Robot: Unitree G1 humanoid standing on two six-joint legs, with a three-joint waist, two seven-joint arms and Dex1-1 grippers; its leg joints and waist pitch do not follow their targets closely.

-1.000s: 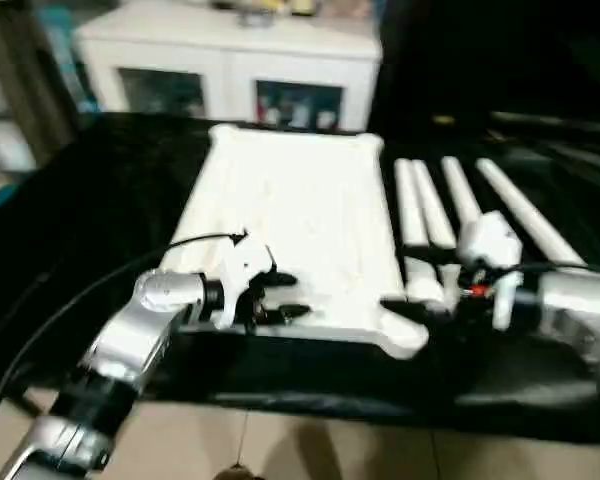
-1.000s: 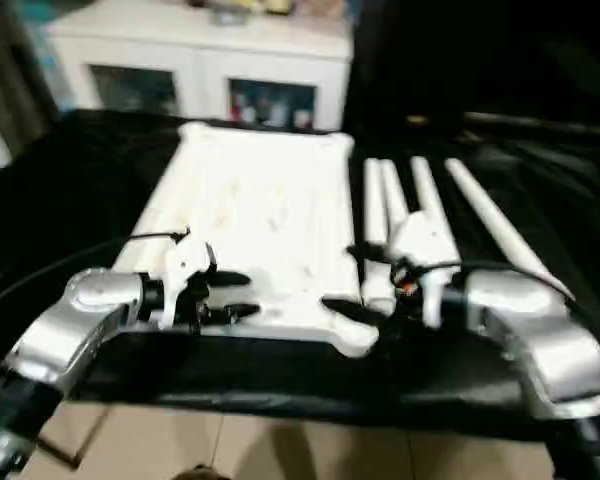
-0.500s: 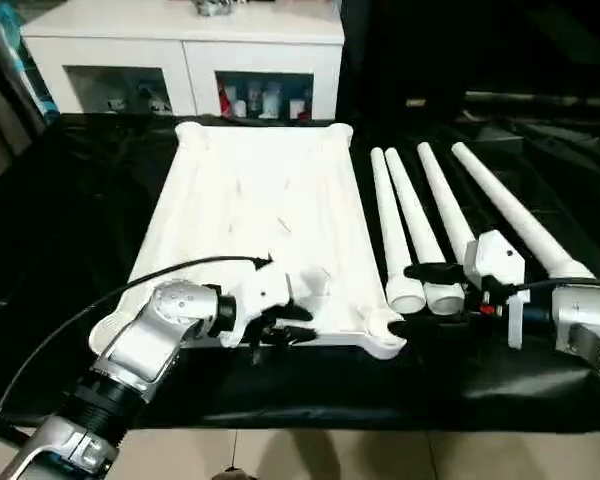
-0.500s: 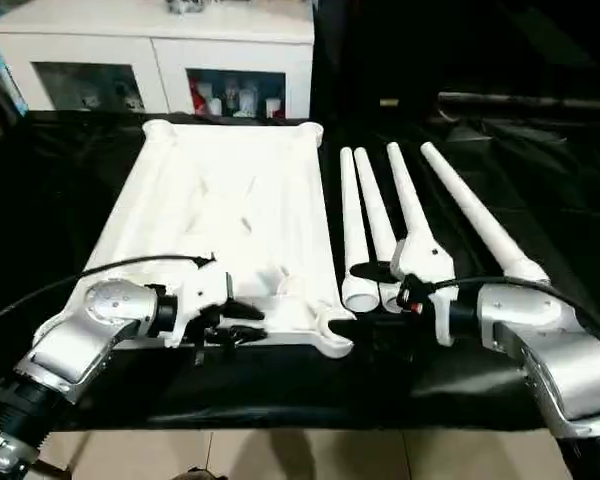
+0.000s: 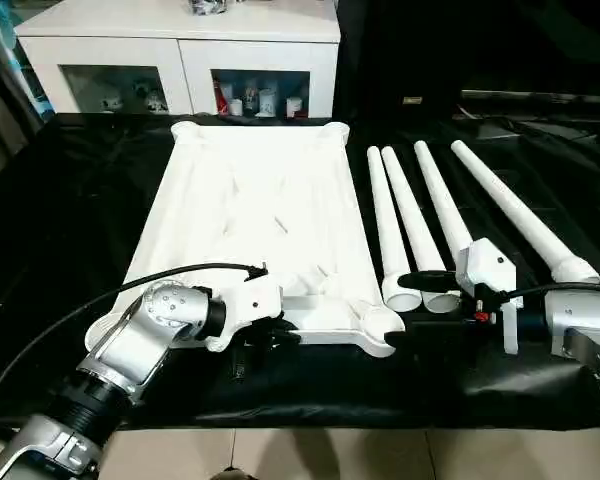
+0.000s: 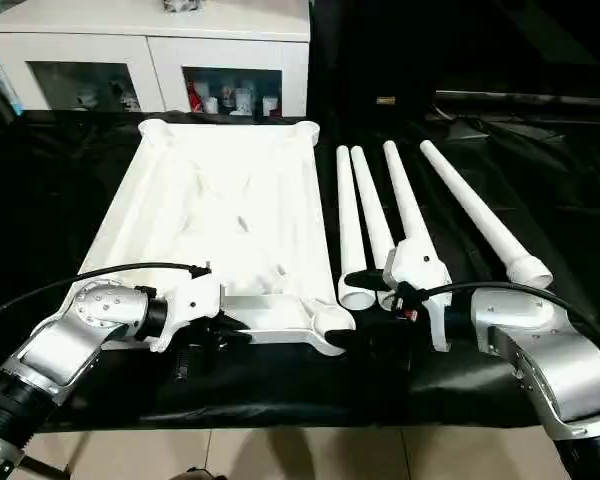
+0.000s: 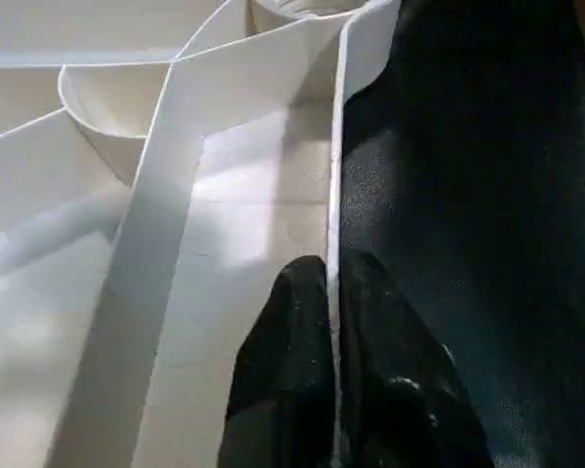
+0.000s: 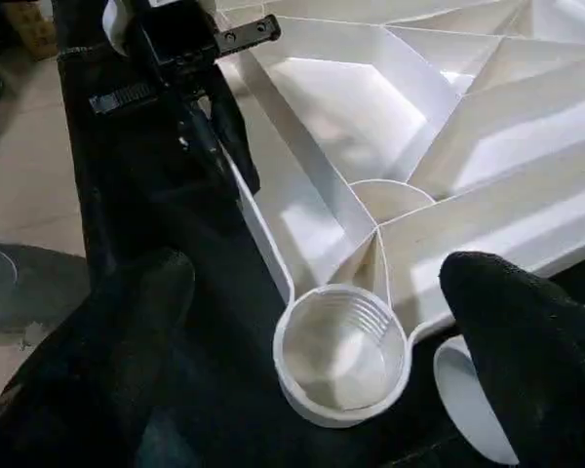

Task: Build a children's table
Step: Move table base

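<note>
the left gripper [image 7: 333, 322] has its fingers pinched on the near rim of the upside-down tabletop [image 5: 260, 200], while the right gripper [image 8: 322, 322], fingers wide, straddles its threaded corner socket [image 8: 341, 353].

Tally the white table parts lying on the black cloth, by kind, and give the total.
Tabletop, upside down with its ribbed underside up: 1
Tube legs, lying loose side by side next to it: 4
Total: 5 parts
</note>
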